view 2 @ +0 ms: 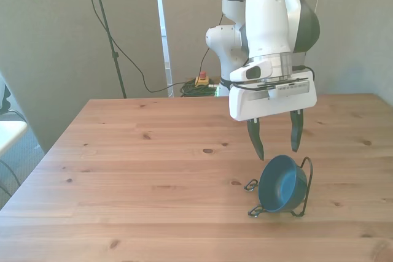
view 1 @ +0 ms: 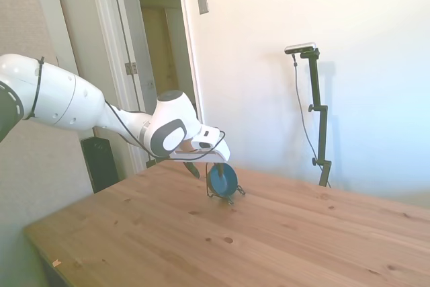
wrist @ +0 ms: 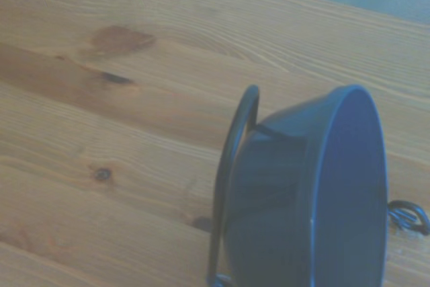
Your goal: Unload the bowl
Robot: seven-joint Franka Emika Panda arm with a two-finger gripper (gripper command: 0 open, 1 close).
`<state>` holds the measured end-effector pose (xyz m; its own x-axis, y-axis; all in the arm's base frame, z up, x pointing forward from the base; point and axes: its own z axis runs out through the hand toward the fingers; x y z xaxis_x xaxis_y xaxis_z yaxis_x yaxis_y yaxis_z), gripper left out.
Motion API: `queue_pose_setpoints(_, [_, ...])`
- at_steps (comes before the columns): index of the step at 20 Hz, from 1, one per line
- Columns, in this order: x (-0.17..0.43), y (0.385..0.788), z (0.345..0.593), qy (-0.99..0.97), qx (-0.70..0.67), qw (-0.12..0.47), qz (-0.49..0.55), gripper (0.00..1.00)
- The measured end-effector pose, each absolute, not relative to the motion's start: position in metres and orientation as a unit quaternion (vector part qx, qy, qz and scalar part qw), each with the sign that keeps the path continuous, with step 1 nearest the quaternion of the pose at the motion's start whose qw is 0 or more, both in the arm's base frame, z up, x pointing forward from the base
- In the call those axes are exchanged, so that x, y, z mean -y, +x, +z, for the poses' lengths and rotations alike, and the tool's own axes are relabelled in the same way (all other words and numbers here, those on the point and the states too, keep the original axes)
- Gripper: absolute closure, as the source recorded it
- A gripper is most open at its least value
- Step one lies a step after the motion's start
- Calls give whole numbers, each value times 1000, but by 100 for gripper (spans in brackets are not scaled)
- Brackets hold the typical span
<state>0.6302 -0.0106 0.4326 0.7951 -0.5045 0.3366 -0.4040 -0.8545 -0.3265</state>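
The dark-blue bowl (view 2: 281,183) stands on its edge in a thin black wire rack (view 2: 307,176) on the wooden table, its hollow facing the front view's left. From the side, the bowl (view 1: 221,180) shows just below the arm's hand. My gripper (view 2: 275,139) hangs open a little above and behind the bowl, with nothing between its dark fingers (view 2: 255,140). The wrist view shows the bowl (wrist: 316,193) close up, leaning against the rack's upright loop (wrist: 232,159).
The wooden table (view 2: 135,170) spreads wide to the front view's left of the rack. A doorway (view 1: 158,45) and a white wall stand behind the table in the side view.
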Motion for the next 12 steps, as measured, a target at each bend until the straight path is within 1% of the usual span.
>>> queue_pose_setpoints(5, [15, 631, 432, -940, -219, 152, -213, 0])
queue_pose_setpoints(12, [28, 636, 408, -949, -188, 159, -194, 0])
